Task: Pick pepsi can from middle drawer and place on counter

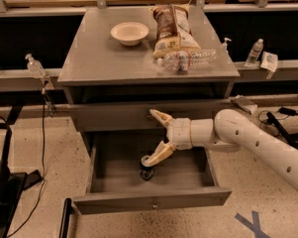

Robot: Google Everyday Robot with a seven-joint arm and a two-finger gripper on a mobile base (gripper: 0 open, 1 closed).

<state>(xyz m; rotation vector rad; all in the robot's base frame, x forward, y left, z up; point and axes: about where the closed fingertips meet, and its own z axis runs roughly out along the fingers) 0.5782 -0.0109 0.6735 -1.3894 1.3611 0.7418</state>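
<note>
The pepsi can (pixel 146 168) stands upright on the flat bottom of the open middle drawer (pixel 119 180), left of centre. My gripper (pixel 154 136) reaches in from the right, over the drawer. It is open, with one cream finger (pixel 159 116) up by the top drawer's front and the other finger (pixel 157 153) pointing down, its tip right at the can's silver top. The counter (pixel 96 58) is the grey cabinet top above.
On the counter are a white bowl (pixel 129 32), a chip bag (pixel 171 29) and a clear water bottle (pixel 188 60) lying down. The closed top drawer (pixel 109 118) sits above the open one. Small bottles stand on side ledges; a black stand (pixel 2 182) is at left.
</note>
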